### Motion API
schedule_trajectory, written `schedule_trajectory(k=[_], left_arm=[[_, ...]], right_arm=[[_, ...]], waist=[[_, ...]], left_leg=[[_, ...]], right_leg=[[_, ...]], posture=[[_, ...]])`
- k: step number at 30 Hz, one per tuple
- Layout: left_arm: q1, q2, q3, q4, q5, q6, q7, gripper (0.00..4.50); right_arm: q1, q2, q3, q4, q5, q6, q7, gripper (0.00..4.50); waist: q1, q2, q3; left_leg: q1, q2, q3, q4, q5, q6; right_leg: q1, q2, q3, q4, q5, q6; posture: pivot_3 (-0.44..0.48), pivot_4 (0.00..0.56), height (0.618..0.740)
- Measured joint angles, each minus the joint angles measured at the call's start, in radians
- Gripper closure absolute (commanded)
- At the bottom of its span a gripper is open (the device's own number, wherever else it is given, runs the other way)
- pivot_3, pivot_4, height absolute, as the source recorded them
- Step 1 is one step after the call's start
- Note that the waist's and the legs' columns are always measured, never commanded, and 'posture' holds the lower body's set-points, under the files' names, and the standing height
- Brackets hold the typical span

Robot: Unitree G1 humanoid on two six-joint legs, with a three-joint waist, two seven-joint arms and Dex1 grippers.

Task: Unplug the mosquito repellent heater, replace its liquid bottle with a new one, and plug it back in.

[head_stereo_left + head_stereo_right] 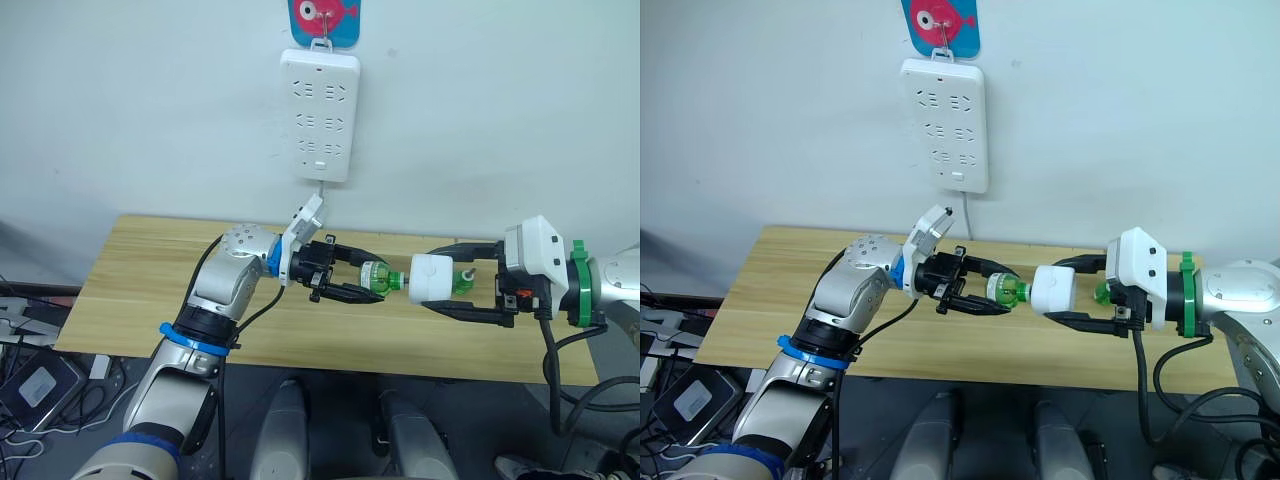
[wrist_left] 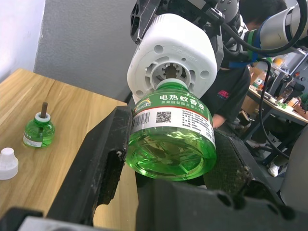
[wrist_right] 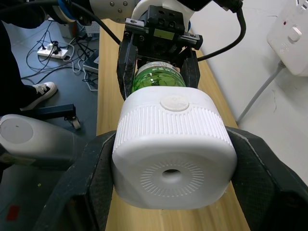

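Observation:
Above the wooden table, my left gripper is shut on a green liquid bottle lying sideways, neck pointing at the heater. My right gripper is shut on the mosquito repellent heater, a white rounded barrel. In the left wrist view the bottle's neck sits at the heater's open underside. From the right wrist, the heater's vented top faces the camera and the bottle shows behind it. A second green bottle stands upright on the table with its wick bare.
A white power strip hangs on the wall above the table, its cord dropping down. A small white cap lies beside the standing bottle. A person in dark clothes is behind the table's end. Cables and another strip lie on the floor.

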Motion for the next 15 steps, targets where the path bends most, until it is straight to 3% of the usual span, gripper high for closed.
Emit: schedule_trajectory(k=[15], left_arm=[[-0.004,-0.020,0.008,0.001,0.003,-0.016,0.007,2.21]], right_arm=[[-0.044,0.026,0.035,-0.016,0.001,0.043,-0.038,1.55]], waist=[[0.000,0.000,0.000]], left_leg=[[0.000,0.000,0.000,0.000,0.000,0.000]], right_leg=[[0.000,0.000,0.000,0.000,0.000,0.000]], posture=[[0.144,0.262,0.740]])
